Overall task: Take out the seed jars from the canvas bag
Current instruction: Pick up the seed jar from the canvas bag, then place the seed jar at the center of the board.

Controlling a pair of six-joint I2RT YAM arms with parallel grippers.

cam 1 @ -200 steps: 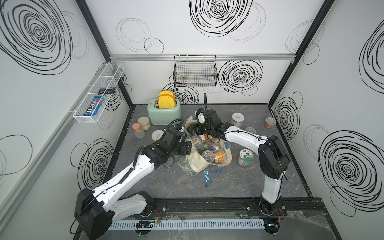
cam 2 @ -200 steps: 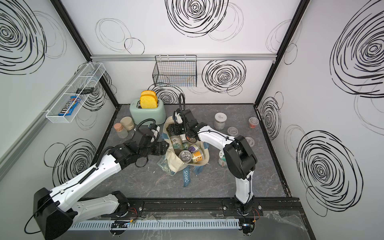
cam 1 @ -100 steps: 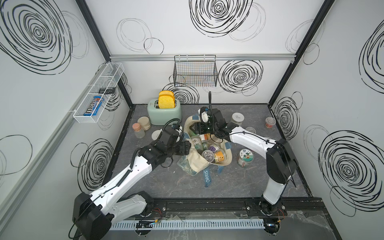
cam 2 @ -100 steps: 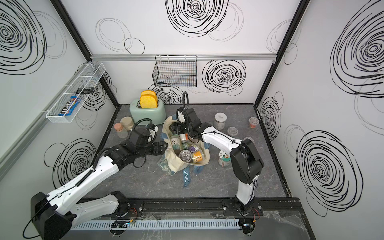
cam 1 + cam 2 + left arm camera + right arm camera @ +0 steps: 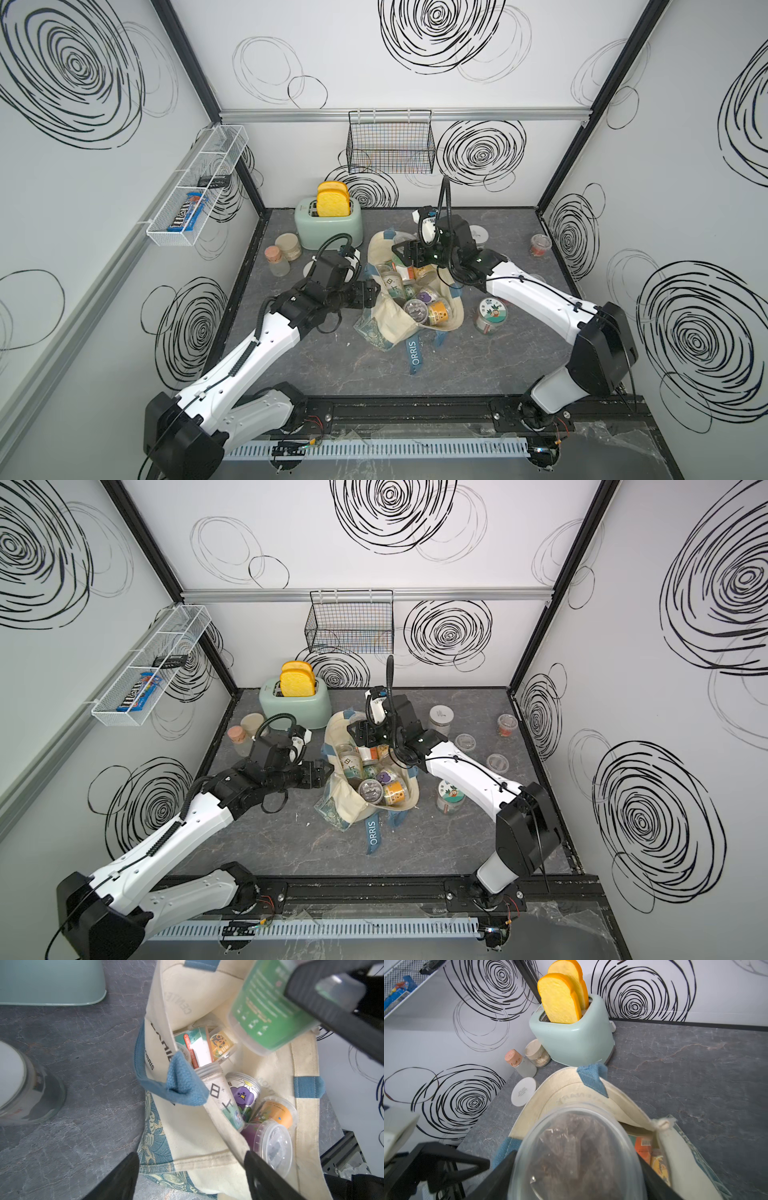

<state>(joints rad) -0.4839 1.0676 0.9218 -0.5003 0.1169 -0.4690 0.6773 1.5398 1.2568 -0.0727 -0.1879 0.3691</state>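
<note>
The bag [image 5: 390, 320] is lying open at the centre of both top views, just below the toaster [image 5: 328, 224], with a heap of jars [image 5: 243, 1095] crowding its inside. The right gripper [image 5: 405, 254] is pinching a green jar [image 5: 268, 1012] by its sides and holding it tilted above the bag's mouth, at the upper right of the left wrist view. The left gripper [image 5: 191, 1178] is standing spread at the bag's left edge, holding nothing, with the canvas rim lying between its fingers [image 5: 124, 1178]. A sticker jar [image 5: 491, 316] is sitting on the table [image 5: 457, 374], right of the bag.
</note>
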